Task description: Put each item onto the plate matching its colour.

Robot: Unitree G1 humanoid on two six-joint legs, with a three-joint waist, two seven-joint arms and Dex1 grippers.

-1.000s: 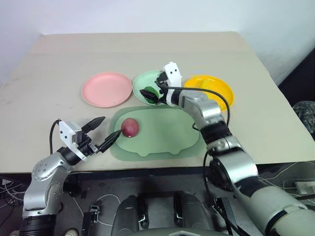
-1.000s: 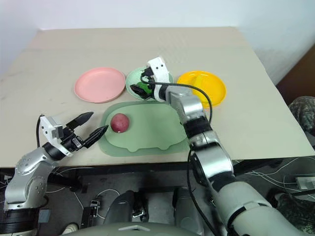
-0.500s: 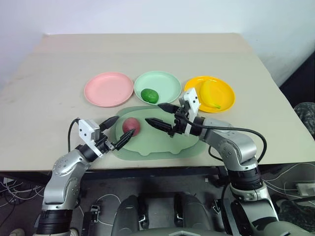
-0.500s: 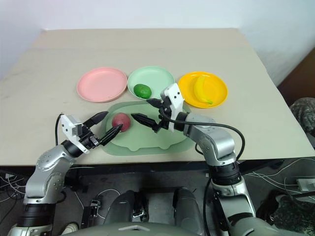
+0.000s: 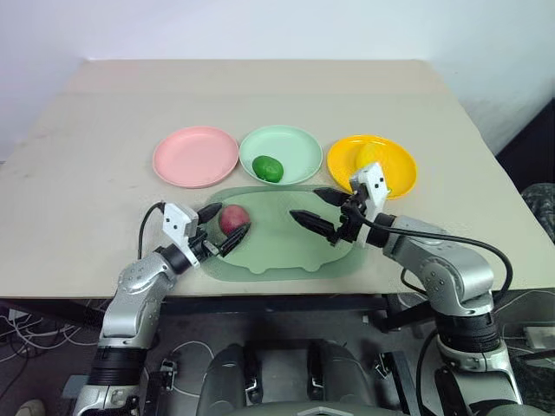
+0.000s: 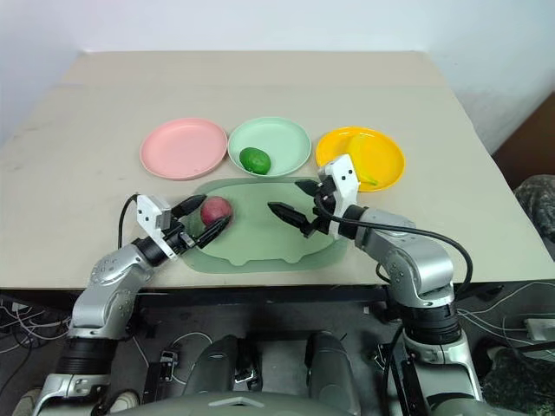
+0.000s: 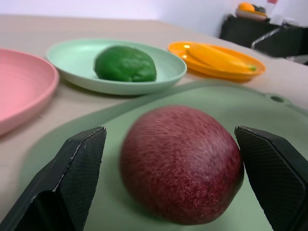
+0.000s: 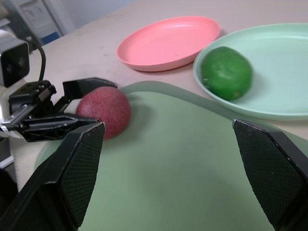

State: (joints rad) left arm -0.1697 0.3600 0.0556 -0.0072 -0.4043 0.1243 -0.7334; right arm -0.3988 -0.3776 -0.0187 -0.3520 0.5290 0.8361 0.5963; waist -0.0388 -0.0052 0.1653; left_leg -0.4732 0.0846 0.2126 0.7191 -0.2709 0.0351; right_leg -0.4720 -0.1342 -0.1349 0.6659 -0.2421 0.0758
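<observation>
- Left eye view: the left gripper (image 5: 224, 224) has its jaws apart, one either side of the dark red-purple round fruit (image 5: 231, 220), which lies near the left edge of the pale green tray (image 5: 282, 251) at the table's (image 5: 78, 173) front edge. No contact is clear. The risk, as I judge it: a round fruit on a smooth tray could roll off toward the table's front edge if one finger meets it first.
- Right eye view: the right gripper (image 6: 297, 204) hangs over the tray's right half, jaws wide apart and holding nothing. The green oval fruit (image 6: 255, 159) lies on the mint green plate (image 6: 290, 139) and the banana (image 6: 364, 165) on the yellow-orange plate (image 6: 388, 156); the pink plate (image 6: 178, 147) is bare, toward the table's left side. The two grippers point at each other across the tray, so they could clash if both push in.
- Left wrist view: the fruit fills the gap between the fingers (image 7: 72, 178), sitting closer to the near finger. An off-centre close may squeeze it out sideways.
- Right wrist view: the left gripper's black fingers (image 8: 57, 126) bracket the red fruit (image 8: 105, 110), the pink plate's rim (image 8: 144, 62) just beyond the tray's edge. A low carry might catch that rim and tip the plate.
</observation>
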